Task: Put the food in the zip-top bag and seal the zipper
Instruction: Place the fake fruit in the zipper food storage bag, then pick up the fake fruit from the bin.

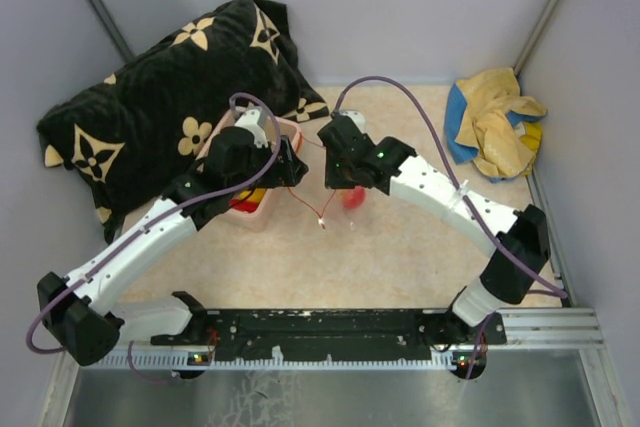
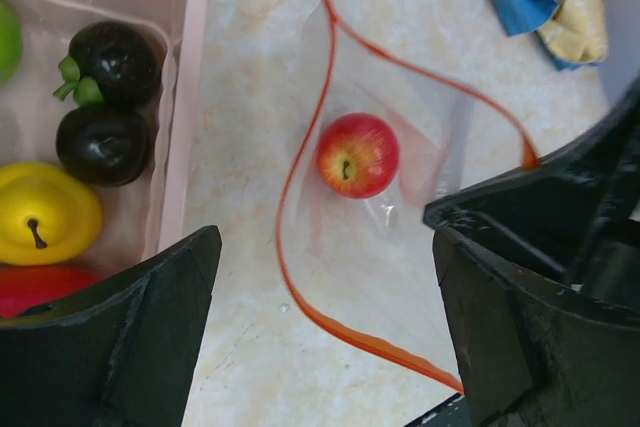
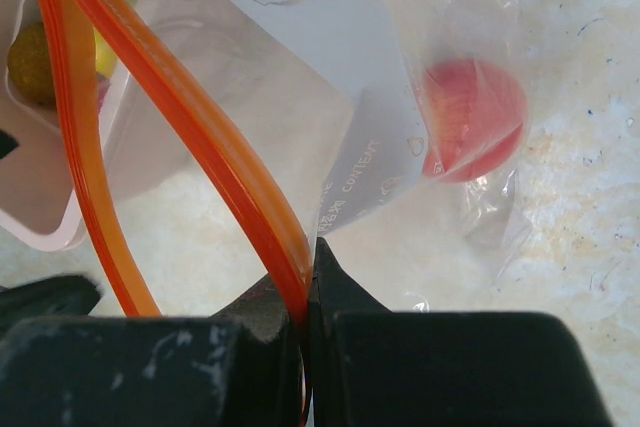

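Our right end effector (image 3: 308, 262) is clenched on the zipper (image 3: 195, 137). It pinches one lip of the zip-top bag (image 2: 420, 127) so the mouth gapes in a wide loop. The left end effector (image 2: 322, 247) hangs released with its jaws wide and nothing in them, above the gap between the pink tub (image 2: 195, 67) and the bag.

To do this step well, we would swing left over the tub and come straight down on one piece. The yellow pear (image 2: 45, 212) looks the most exposed. These glossy, rounded pieces probably squirt out of a shallow pinch, so we would grip across the middle. We would also lift clear of the tub wall before carrying right to the open mouth.

The bag lies on the bench (image 2: 240, 347) just right of the tub, and one red apple (image 2: 357, 155) sits inside it. The tub holds two dark brown fruits (image 2: 110, 62), the pear, a red piece (image 2: 40, 287) at the near end and a sliver of green (image 2: 5, 42). We judge it early, with the zipper unsealed.
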Controlling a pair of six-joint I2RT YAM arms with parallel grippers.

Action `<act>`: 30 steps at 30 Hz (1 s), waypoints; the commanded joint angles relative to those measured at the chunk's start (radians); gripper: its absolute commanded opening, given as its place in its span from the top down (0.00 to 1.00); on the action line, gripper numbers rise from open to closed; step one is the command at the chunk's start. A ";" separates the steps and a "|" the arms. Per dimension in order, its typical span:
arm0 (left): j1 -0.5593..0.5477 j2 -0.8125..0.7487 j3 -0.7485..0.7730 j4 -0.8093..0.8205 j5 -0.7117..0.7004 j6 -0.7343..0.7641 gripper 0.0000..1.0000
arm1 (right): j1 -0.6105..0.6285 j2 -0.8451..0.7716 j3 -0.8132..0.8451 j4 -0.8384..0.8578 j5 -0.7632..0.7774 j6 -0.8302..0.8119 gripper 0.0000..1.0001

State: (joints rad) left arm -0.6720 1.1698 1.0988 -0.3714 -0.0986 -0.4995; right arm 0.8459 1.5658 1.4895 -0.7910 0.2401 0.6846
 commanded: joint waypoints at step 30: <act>0.005 0.080 0.070 -0.011 0.092 0.073 1.00 | -0.037 -0.072 0.169 -0.122 0.170 -0.182 0.72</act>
State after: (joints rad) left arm -0.6670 1.2690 1.1294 -0.3824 -0.0250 -0.4458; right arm 0.8146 1.4933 1.5753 -0.8989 0.3630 0.5606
